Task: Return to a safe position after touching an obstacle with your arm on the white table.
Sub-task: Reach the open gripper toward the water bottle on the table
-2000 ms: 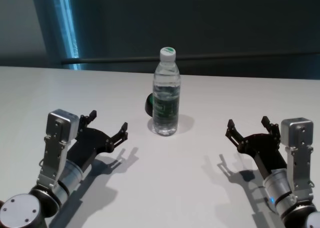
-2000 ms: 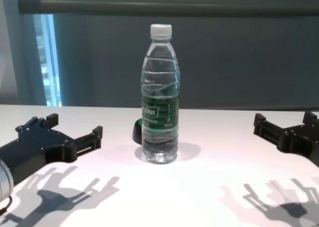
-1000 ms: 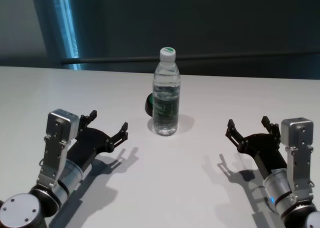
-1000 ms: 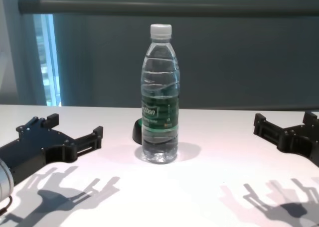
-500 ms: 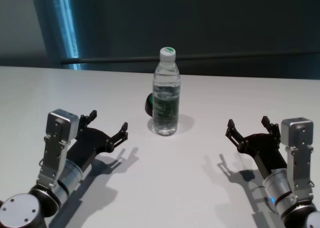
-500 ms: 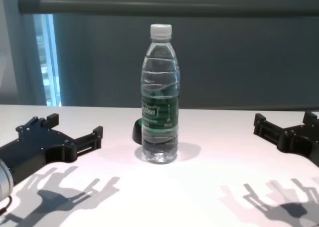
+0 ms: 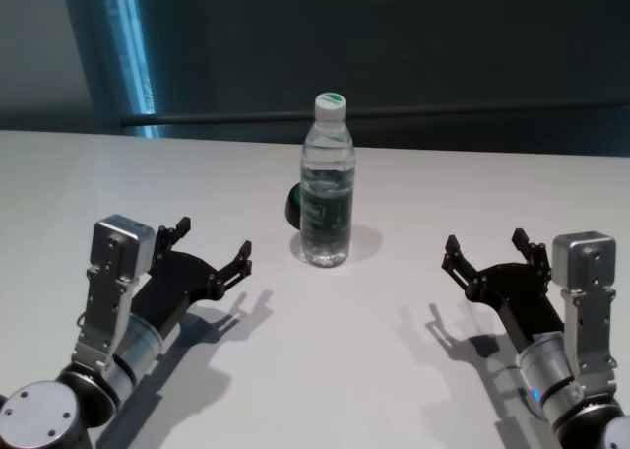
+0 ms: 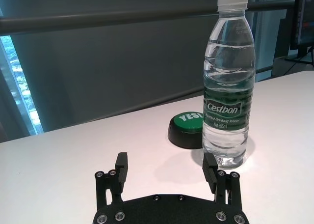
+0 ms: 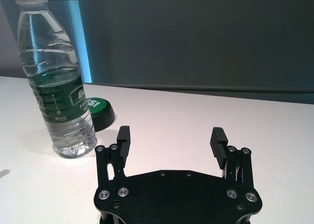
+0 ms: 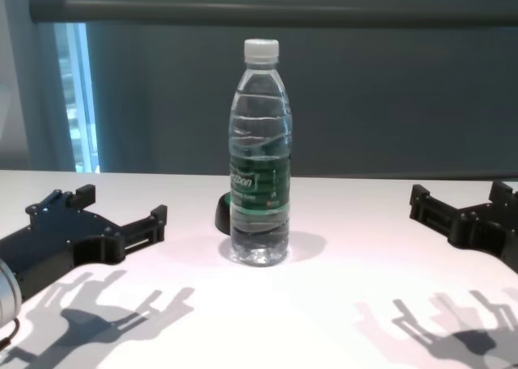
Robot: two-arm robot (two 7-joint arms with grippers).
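Fingers: both grippers spread, holding nothing
Left gripper: left of bottle, apart
Right gripper: right, apart
Bottle: upright on table

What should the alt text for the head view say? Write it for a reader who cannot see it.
A clear water bottle stands upright mid-way across a white table, with a small black rounded object just behind it. The left tool and right tool hover open on either side, nearer the robot, touching nothing.

The white desk is lit brightly from above and behind; crisp hand shadows are cast forward against a dim backdrop.
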